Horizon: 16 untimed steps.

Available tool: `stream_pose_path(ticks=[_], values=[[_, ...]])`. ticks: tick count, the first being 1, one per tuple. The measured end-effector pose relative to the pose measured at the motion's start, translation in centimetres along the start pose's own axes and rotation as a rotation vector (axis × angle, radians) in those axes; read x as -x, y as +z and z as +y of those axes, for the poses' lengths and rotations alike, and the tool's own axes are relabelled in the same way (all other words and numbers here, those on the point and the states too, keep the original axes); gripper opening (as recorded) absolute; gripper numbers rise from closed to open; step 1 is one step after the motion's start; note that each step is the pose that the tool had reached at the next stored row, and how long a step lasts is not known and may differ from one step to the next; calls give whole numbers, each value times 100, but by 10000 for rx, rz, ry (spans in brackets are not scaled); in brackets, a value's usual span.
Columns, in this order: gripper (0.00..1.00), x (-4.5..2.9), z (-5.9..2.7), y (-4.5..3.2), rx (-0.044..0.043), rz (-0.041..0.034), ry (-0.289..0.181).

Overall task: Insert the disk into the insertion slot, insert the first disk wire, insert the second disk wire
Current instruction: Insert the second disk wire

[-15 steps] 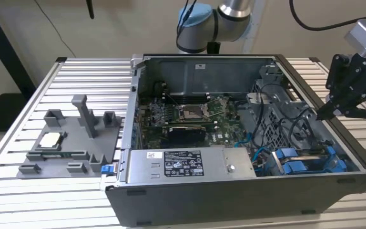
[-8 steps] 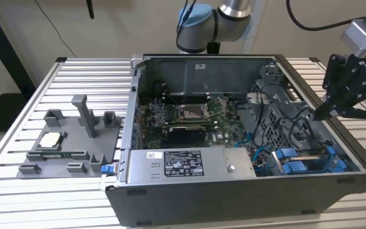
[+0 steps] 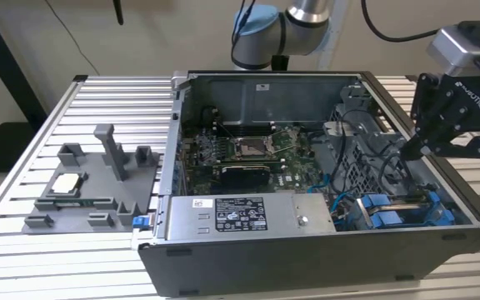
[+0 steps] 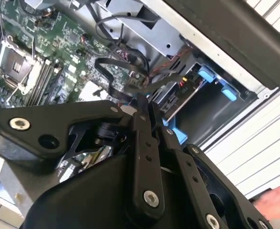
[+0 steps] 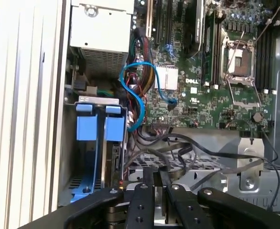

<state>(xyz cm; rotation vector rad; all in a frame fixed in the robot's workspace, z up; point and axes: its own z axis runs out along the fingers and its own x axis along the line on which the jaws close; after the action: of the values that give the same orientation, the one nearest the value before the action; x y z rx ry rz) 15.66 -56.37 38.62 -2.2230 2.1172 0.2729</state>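
My gripper (image 3: 412, 150) hangs over the open computer case (image 3: 307, 262) on the exterior view's right. In both wrist views its fingers press together (image 4: 142, 102) (image 5: 155, 174), and a black flat wire (image 4: 112, 67) (image 5: 178, 164) runs up to their tips. Below them is the insertion slot (image 3: 427, 187) (image 5: 73, 183), a grey perforated bay. Blue carrier frames (image 3: 384, 211) (image 5: 87, 128) stand in it. The narrow edge of the disk (image 5: 115, 162) shows between the blue rails. A blue cable (image 5: 135, 95) loops from the bay to the motherboard (image 5: 211, 95).
A grey power-supply box (image 3: 240, 215) with a white sticker fills the case's front. A grey fixture tray (image 3: 82, 187) lies on the slatted table (image 3: 23, 250) at the exterior view's left. Black wires drape over the metal bracket (image 5: 244, 171). A hand (image 4: 275, 200) shows beside the case.
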Motion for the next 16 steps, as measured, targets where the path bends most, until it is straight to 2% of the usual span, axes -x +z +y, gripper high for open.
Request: stream_pose_path(ticks=[1, 6, 8, 9, 11, 16], values=[[16, 1, 14, 1, 5, 108, 6], [16, 2, 42, 3, 37, 776, 36], [16, 1, 47, 4, 48, 994, 41], [16, 0, 48, 4, 51, 1065, 43], [16, -2, 49, 5, 54, 1109, 42], [16, -2, 50, 7, 55, 1127, 43]])
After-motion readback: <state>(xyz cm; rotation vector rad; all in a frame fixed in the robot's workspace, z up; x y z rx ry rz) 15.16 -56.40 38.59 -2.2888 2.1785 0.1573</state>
